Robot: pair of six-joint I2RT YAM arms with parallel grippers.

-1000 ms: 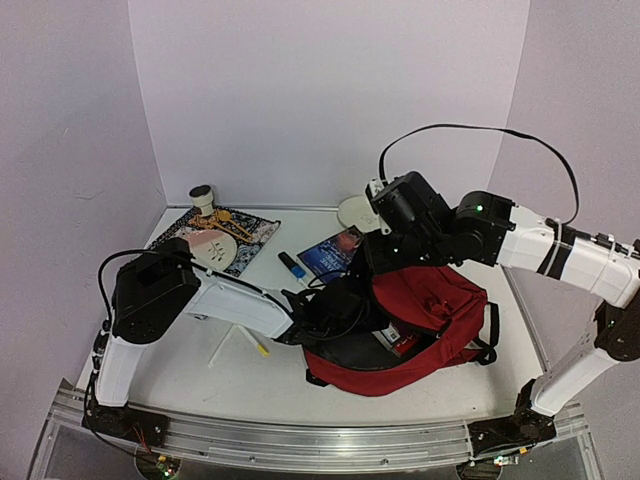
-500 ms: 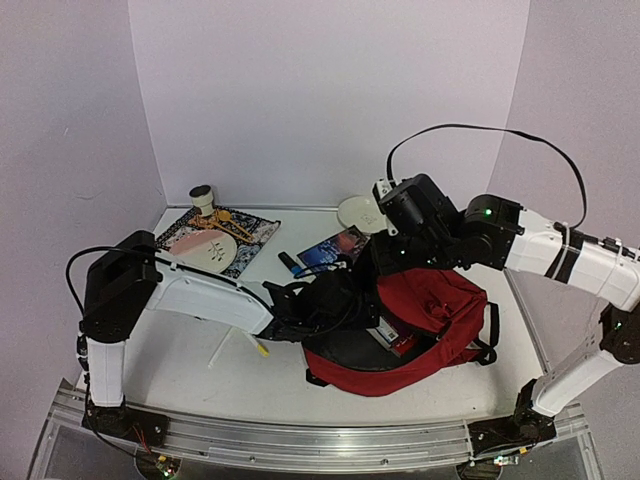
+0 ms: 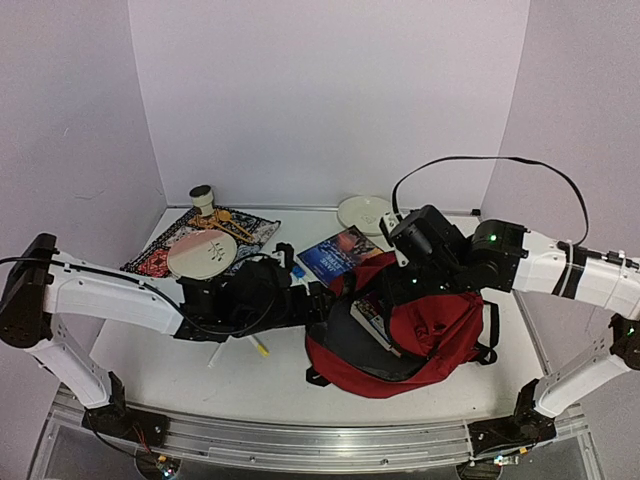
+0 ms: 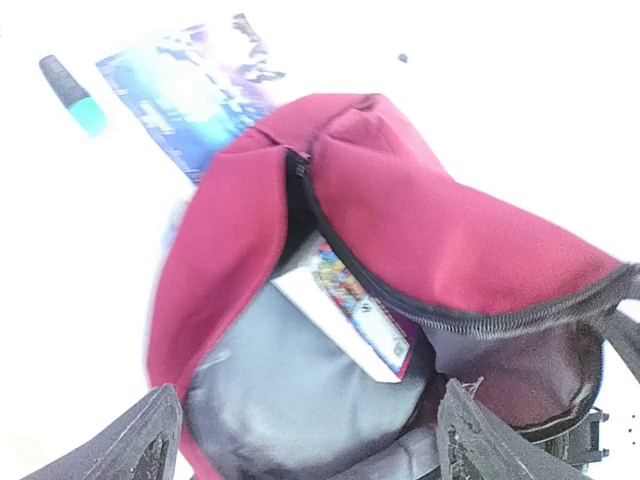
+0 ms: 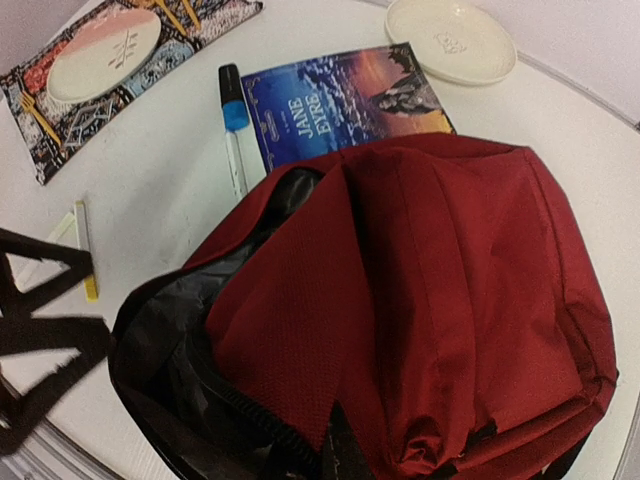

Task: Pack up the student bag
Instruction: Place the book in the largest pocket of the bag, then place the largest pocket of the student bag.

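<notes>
The dark-red student bag (image 3: 440, 325) lies on its side at centre right, its mouth facing left. My right gripper (image 3: 402, 285) is shut on the bag's upper flap (image 5: 420, 300) and holds the mouth open; one of its fingers (image 5: 345, 455) shows under the bunched fabric. A colourful book (image 4: 352, 308) sits tilted inside against the grey lining (image 4: 290, 400). My left gripper (image 4: 312, 425) hangs just outside the mouth, open, with nothing between its fingers (image 4: 150, 440). In the top view the left gripper (image 3: 318, 300) is left of the bag.
A blue "Jane Eyre" book (image 5: 340, 100) and a blue-capped marker (image 5: 232, 110) lie behind the bag. A white plate (image 3: 365, 213) sits at the back. A patterned placemat (image 3: 250, 228) with a plate (image 3: 200, 255) is back left. A yellow pencil (image 3: 258, 345) lies near the left arm.
My left gripper has pulled back leftward out of the bag and opened wider, leaving the colourful book inside. The right gripper has shifted slightly right, still holding the flap.
</notes>
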